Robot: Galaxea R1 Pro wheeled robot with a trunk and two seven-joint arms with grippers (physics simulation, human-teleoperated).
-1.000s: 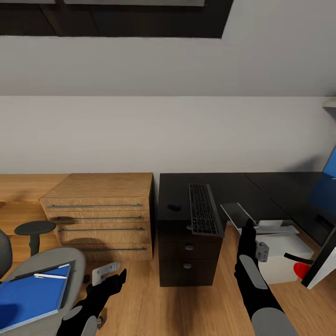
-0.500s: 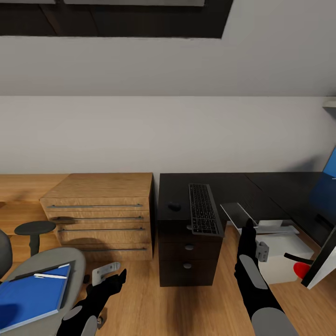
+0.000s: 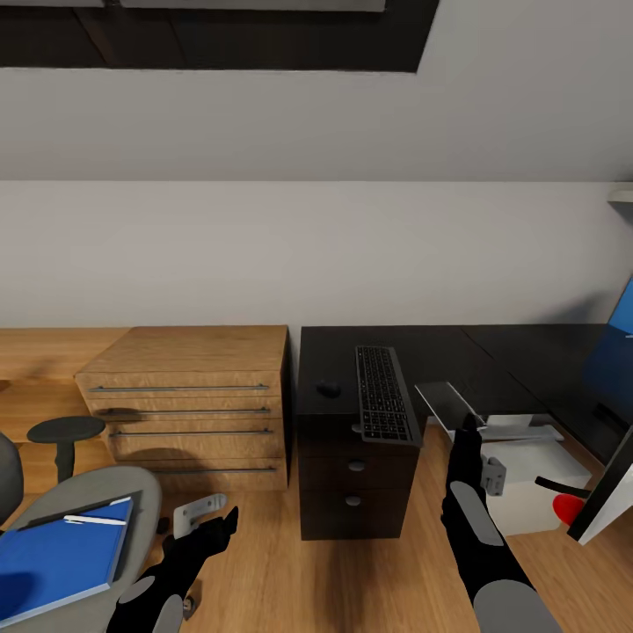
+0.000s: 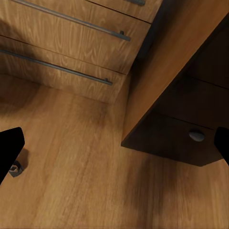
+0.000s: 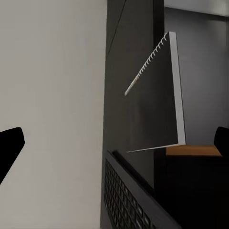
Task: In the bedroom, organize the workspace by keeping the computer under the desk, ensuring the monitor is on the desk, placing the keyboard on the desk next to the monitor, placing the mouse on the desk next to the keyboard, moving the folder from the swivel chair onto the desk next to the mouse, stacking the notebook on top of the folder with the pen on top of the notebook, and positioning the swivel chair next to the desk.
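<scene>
A black keyboard (image 3: pixel 382 393) and a dark mouse (image 3: pixel 329 388) lie on the black desk (image 3: pixel 440 347). A grey spiral notebook (image 3: pixel 450 403) hangs partly over the desk's front edge. My right gripper (image 3: pixel 468 429) is open just in front of it; the right wrist view has the notebook (image 5: pixel 160 102) ahead and the keyboard (image 5: pixel 128 200) beside it. At lower left the blue folder (image 3: pixel 60 559) lies on the grey swivel chair (image 3: pixel 132 492) with a white pen (image 3: pixel 92 520) on it. My left gripper (image 3: pixel 217 530) hangs open over the floor by the chair. The monitor's blue screen (image 3: pixel 620 352) shows at the right edge.
A wooden dresser (image 3: pixel 189 404) stands left of the desk, and the swivel chair's black armrest (image 3: pixel 66 431) beside it. A white box (image 3: pixel 527 479) with something red (image 3: pixel 571 508) sits under the desk. The left wrist view looks at wooden floor (image 4: pixel 81 181) and a desk drawer knob (image 4: pixel 196 136).
</scene>
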